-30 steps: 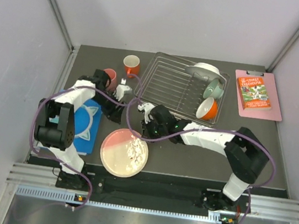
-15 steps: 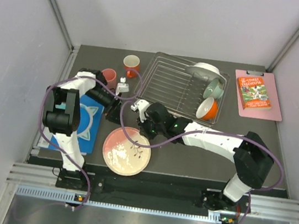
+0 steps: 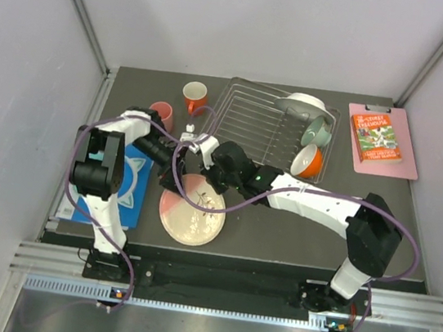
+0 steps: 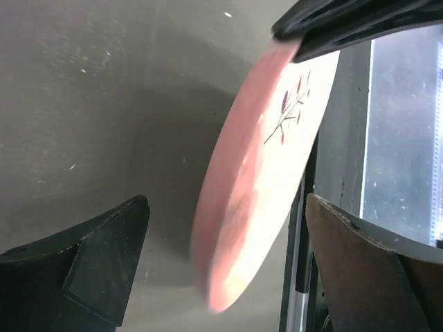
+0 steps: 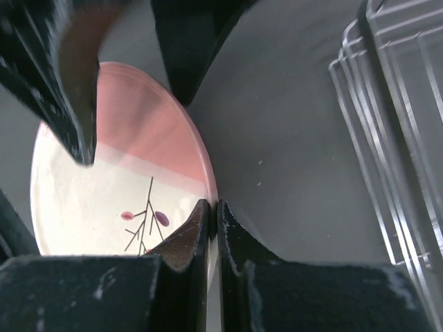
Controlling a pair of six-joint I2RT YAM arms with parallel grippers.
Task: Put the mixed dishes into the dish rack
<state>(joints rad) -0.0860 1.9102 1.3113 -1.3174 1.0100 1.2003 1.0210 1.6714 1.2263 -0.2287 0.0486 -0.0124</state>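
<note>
**Plate pinched by the rim, tilted in front of the rack**

The right end effector (image 5: pixel 213 205) is clenched on the rim of the pink-and-cream plate (image 3: pixel 190 211), with one finger on the decorated face beside the twig motif and the other behind the edge. The plate stands tilted off the dark surface (image 3: pixel 279 224), near the front left corner of the dish rack (image 3: pixel 252 125) and outside it. Whether its lower edge touches the surface cannot be told.

The left end effector (image 4: pixel 227 200) is released. Its two fingers are spread wide on either side of the plate and neither presses on it.

Three dishes sit at the right end of the rack. The pale grey-white plate (image 3: pixel 304 105) is at the back, the mint-green bowl (image 3: pixel 317 132) is in the middle, and the orange bowl (image 3: pixel 309 160) is at the front, showing its white inside.

The orange cup (image 3: pixel 194 94) stands upright on the surface just left of the rack's back corner. The pink cup (image 3: pixel 161 111) is nearer the left arm and partly hidden by it.
</note>
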